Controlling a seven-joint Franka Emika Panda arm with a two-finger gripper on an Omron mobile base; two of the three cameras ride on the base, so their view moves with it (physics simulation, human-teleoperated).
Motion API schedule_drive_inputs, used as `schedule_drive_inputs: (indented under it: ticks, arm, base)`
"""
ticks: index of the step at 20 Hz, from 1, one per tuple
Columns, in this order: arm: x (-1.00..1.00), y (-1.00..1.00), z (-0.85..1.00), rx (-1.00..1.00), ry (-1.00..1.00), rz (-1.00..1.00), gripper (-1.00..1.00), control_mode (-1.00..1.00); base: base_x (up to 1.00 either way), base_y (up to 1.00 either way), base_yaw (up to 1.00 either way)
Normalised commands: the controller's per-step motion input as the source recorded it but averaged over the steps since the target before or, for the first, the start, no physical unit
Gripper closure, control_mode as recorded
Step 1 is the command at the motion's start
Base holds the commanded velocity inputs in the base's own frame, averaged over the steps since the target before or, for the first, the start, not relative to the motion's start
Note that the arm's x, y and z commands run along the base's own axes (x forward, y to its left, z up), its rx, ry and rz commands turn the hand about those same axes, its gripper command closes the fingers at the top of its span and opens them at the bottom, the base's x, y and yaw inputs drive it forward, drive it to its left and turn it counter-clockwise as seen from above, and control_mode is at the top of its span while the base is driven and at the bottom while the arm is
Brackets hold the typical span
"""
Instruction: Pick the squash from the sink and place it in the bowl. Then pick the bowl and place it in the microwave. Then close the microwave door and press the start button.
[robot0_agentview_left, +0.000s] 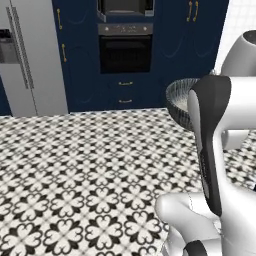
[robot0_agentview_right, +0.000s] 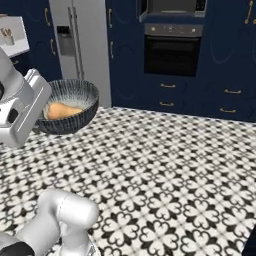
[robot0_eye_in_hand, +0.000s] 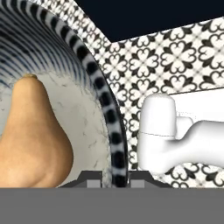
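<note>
Hand view | end effector (robot0_eye_in_hand: 112, 178) is clamped on bowl (robot0_eye_in_hand: 111, 131) rim | squash (robot0_eye_in_hand: 33, 140) is lying inside | bowl carried above floor | should be kept level toward microwave (robot0_agentview_left: 125, 10)

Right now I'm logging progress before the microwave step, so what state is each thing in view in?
Small tan-orange pear-shaped squash: lying inside the bowl.
Wide round striped blue-grey bowl: held off the floor, upright, rim clamped between the jaws.
Two-finger gripper: shut on the bowl's rim, one finger inside, one outside.
Black built-in oven: door closed.
Silver-grey refrigerator: doors closed.
</note>
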Motion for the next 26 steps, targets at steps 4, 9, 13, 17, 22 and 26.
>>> schedule_drive_inputs:
  ticks: [4,9,13,17,22,26]
  arm:
    - [0.0,0.0,0.0,0.0,0.0,0.0,1.0,1.0]
    - [0.0,0.0,0.0,0.0,0.0,0.0,1.0,1.0]
    - [0.0,0.0,0.0,0.0,0.0,0.0,1.0,1.0]
    - [0.0,0.0,0.0,0.0,0.0,0.0,1.0,1.0]
    - [0.0,0.0,0.0,0.0,0.0,0.0,1.0,1.0]
    - [0.0,0.0,0.0,0.0,0.0,0.0,1.0,1.0]
  base:
    - [1.0,-0.66,0.19]
    - [1.0,-0.59,0.19]
    - [1.0,-0.6,0.19]
    - [1.0,-0.6,0.18]
    - [1.0,-0.57,0.17]
    - [1.0,-0.74,0.16]
